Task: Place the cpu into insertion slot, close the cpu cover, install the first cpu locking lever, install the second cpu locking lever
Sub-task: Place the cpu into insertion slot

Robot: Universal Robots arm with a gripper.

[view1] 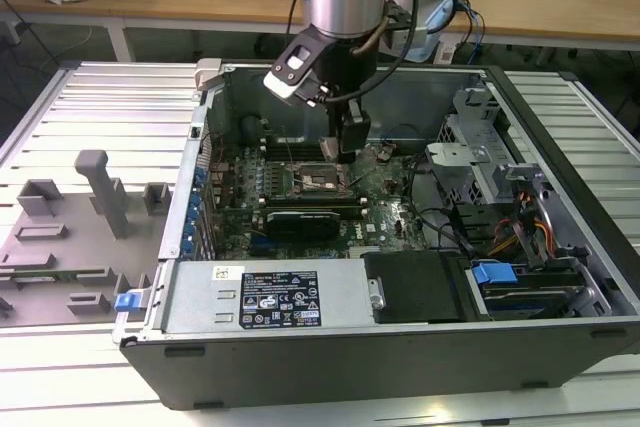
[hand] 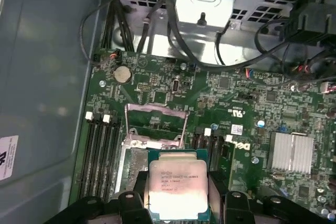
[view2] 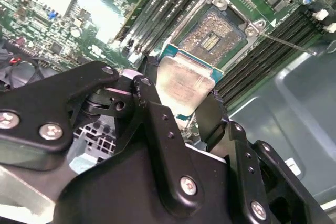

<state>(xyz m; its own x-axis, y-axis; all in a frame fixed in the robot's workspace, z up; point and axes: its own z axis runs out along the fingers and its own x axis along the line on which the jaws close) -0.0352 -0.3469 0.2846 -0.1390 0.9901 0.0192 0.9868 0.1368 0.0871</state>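
Observation:
My gripper (hand: 177, 199) is shut on the cpu (hand: 176, 184), a small square chip with a silvery-beige top, its black fingers (hand: 218, 195) pressing two opposite edges. The cpu (view2: 184, 85) hangs over the motherboard beside the bare insertion slot (view2: 212, 35), whose gold contact field shows. The cpu cover (hand: 156, 124), a thin metal frame, stands swung up at the slot's far end. A thin wire locking lever (view2: 286, 42) juts out past the slot. In the exterior view the gripper (view1: 351, 144) hovers inside the open computer case just above the slot (view1: 318, 179).
Memory slots (hand: 102, 153) flank the socket on both sides. A silver heatsink (hand: 291, 153) and a long black card (view1: 310, 217) sit nearby on the motherboard. Cables (hand: 157, 24) and a metal drive cage (view1: 470, 162) crowd one end of the case (view1: 300, 347).

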